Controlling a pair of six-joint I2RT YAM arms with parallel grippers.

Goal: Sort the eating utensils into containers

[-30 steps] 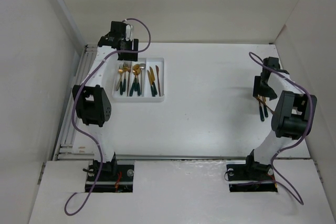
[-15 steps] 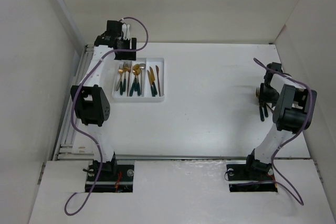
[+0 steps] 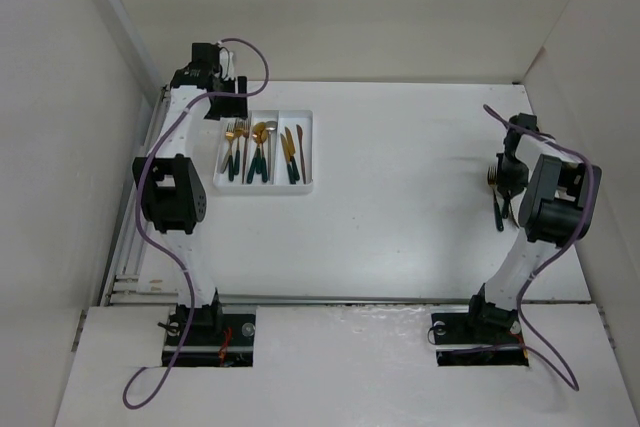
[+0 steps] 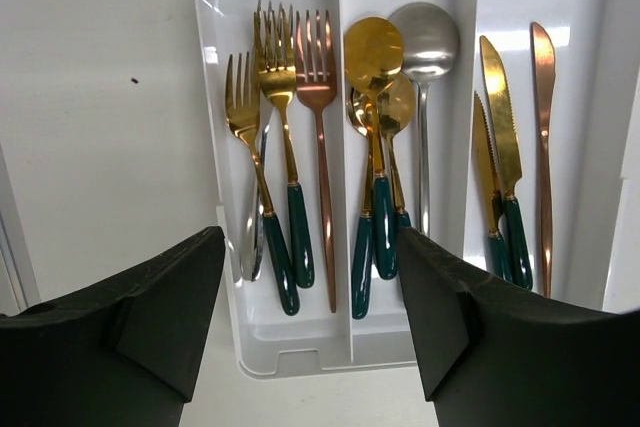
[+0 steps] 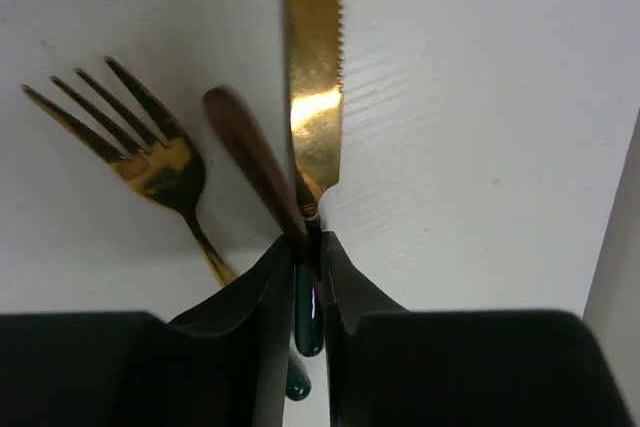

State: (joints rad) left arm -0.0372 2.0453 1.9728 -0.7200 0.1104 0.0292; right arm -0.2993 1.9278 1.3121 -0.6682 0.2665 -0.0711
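The white three-compartment tray [image 3: 311, 153] lies at the far left and holds forks [image 4: 275, 147], spoons [image 4: 385, 97] and knives [image 4: 505, 137], gold, copper or silver, many with dark green handles. My left gripper [image 3: 226, 107] is open and empty, hovering above the tray's far end. At the far right my right gripper [image 3: 504, 187] is closing on a copper utensil above a gold knife [image 5: 312, 77] lying on the table. The copper utensil [image 5: 250, 157] crosses between the fingertips, and a gold fork [image 5: 150, 162] lies to its left.
White walls close in the table on the left, back and right; the right wall stands close to the right gripper [image 5: 305, 257]. A ridged rail [image 3: 140, 217] runs along the table's left edge.
My left gripper has moved slightly to the left, still over the tray's far end. My right gripper has come down onto the utensils at the right.
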